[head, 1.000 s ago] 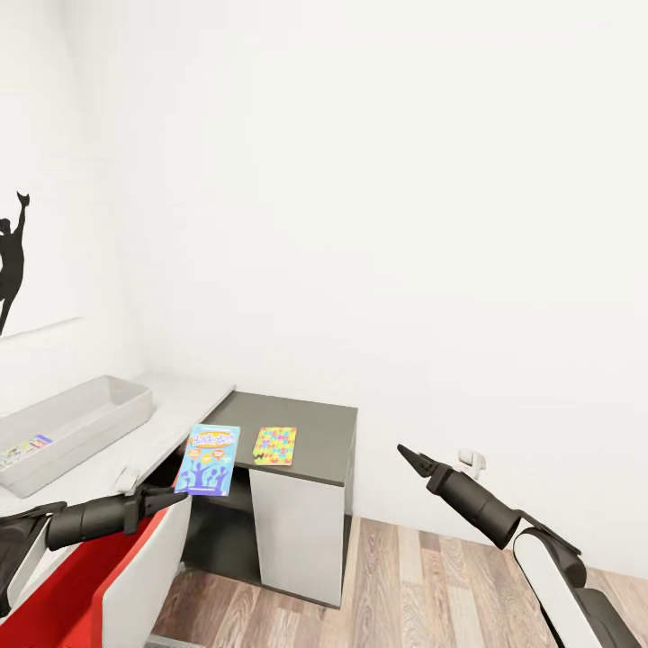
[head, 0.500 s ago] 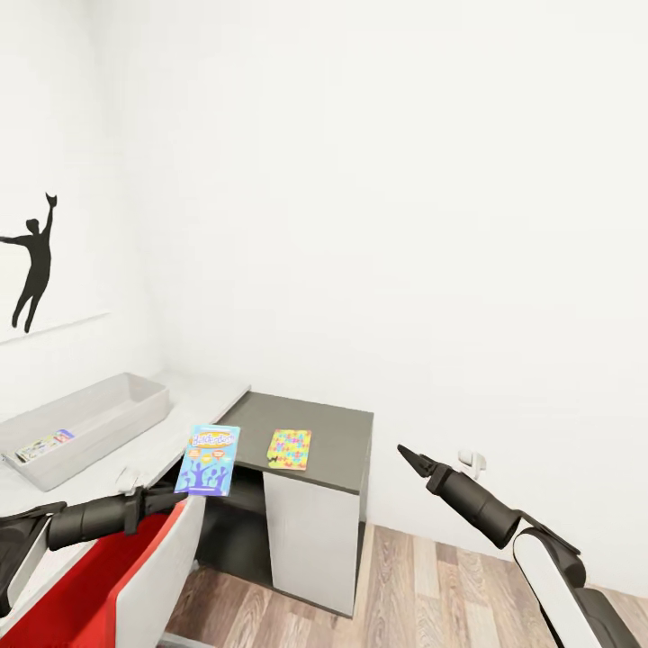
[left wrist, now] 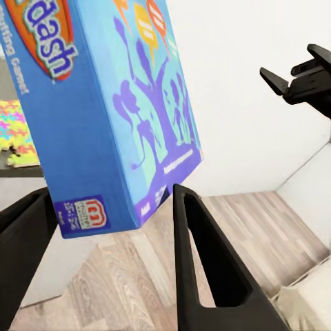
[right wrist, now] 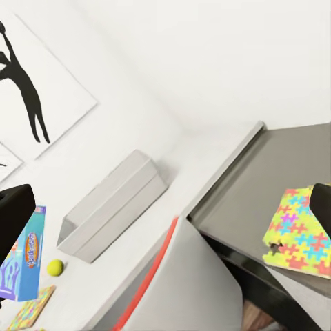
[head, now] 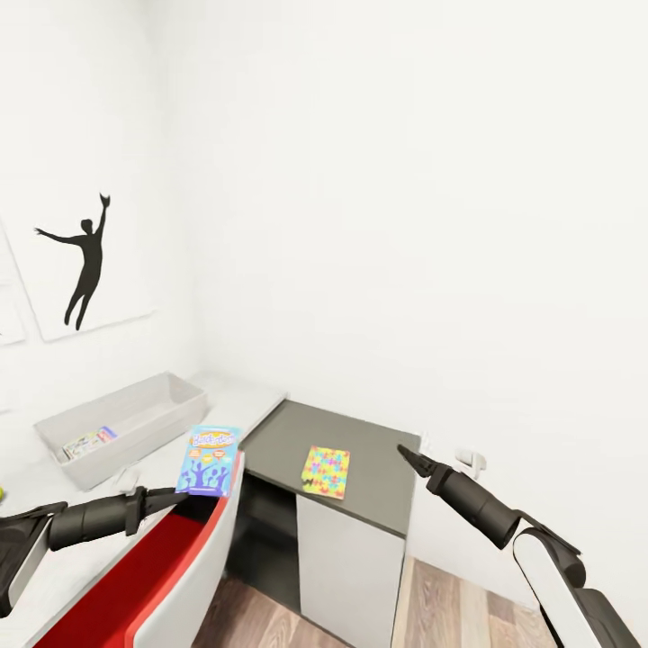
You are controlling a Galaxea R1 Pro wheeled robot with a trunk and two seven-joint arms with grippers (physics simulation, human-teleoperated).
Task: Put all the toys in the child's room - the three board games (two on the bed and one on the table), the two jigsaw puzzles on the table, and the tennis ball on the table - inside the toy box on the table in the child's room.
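Note:
My left gripper [head: 177, 494] is shut on the lower edge of a blue board game [head: 209, 461] with purple silhouettes, held upright above a chair. In the left wrist view its two fingers [left wrist: 201, 256] clamp that box [left wrist: 103, 103]. The pale grey toy box [head: 135, 407] stands on the table's light top [head: 245, 396] with a flat printed box [head: 88, 443] inside. One jigsaw puzzle [head: 326, 472] lies on the dark top [head: 369, 450]. My right gripper [head: 409, 459] hangs open beside the desk. The tennis ball [right wrist: 55, 267] and a second jigsaw puzzle [right wrist: 27, 308] lie near the toy box [right wrist: 114, 207].
A red chair with a white back [head: 162, 567] stands under the held game, against the desk. A black silhouette picture [head: 83, 261] hangs on the left wall. White walls meet behind the desk, and wood floor [head: 441, 603] shows below the right arm.
The whole view has swung left, so the desk, toy box and puzzle sit further right in the picture. Both arms keep their pose and the left gripper still holds the game.

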